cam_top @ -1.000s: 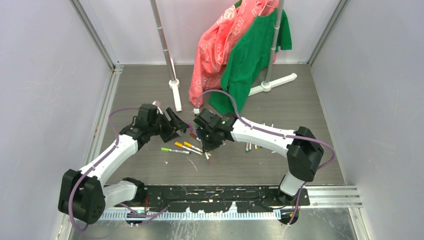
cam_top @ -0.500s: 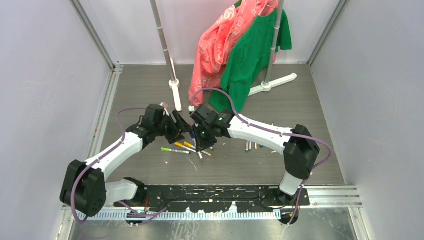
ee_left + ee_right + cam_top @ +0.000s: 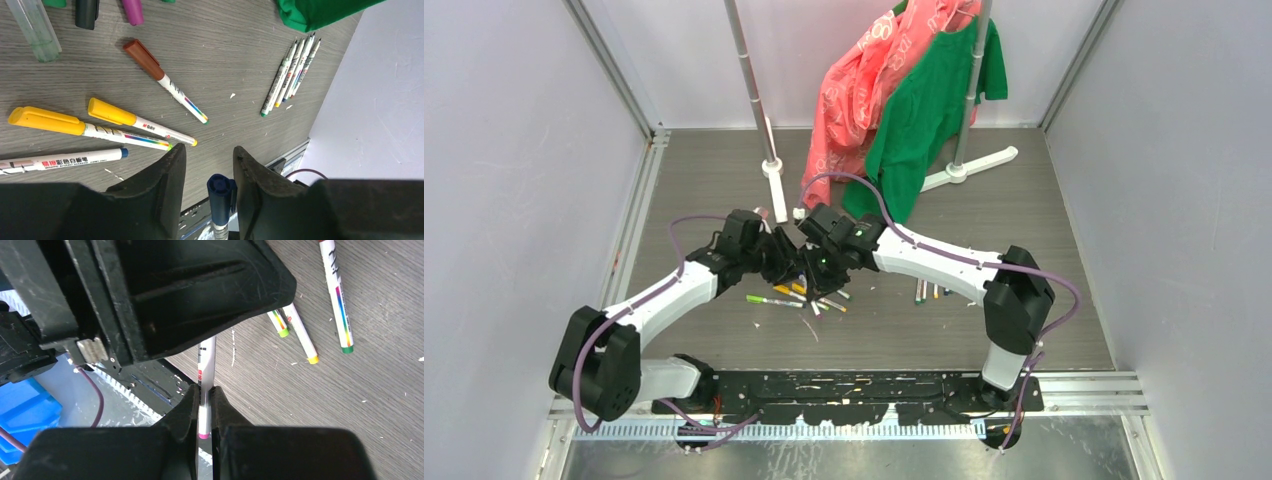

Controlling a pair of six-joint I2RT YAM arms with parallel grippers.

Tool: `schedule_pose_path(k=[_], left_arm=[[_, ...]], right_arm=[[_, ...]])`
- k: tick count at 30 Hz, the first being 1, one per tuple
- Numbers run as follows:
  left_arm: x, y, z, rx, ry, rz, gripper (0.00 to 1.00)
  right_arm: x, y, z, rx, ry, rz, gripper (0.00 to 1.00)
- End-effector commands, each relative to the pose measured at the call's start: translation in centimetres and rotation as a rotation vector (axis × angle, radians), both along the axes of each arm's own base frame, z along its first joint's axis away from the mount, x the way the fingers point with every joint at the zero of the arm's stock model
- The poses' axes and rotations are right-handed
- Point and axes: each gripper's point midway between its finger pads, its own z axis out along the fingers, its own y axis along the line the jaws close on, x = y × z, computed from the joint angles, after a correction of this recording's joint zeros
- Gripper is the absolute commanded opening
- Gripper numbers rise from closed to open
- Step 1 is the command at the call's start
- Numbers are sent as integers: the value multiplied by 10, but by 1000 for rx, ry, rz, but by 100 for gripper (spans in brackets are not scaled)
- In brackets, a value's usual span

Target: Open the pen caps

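My right gripper [image 3: 204,400] is shut on the white barrel of a pen [image 3: 207,360] with a magenta tail end. The pen's dark blue cap [image 3: 220,192] stands between the open jaws of my left gripper [image 3: 209,160], close to the right-hand finger. In the top view the left gripper [image 3: 786,262] and the right gripper [image 3: 816,272] meet tip to tip above the table. On the table lie a brown-capped pen [image 3: 150,62], two yellow-capped pens [image 3: 107,111], a light-green-capped pen [image 3: 65,160] and a bunch of thin pens [image 3: 292,72].
A magenta cap [image 3: 132,10], a black cap [image 3: 86,12] and a clear tube [image 3: 35,30] lie further off. A rack pole [image 3: 749,70] on a white base [image 3: 774,185] stands behind, with a pink garment [image 3: 854,100] and a green garment [image 3: 924,110]. Walls close both sides.
Both grippers have moved toward each other. The right gripper carried the pen leftward, and the left gripper's open jaws now stand round its blue cap.
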Motion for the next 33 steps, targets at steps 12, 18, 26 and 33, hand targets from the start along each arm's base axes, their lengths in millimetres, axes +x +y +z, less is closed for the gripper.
schedule_pose_path(k=[12, 18, 26, 33], left_arm=[[13, -11, 22, -52, -91, -26, 0], [12, -10, 24, -50, -104, -29, 0], [12, -15, 30, -76, -109, -52, 0], [15, -16, 43, -87, -132, -48, 0]], right_arm=[[2, 13, 14, 59, -20, 23, 1], [6, 17, 17, 69, -31, 16, 14], [11, 25, 10, 72, -20, 14, 25], [11, 25, -3, 51, -2, 9, 10]])
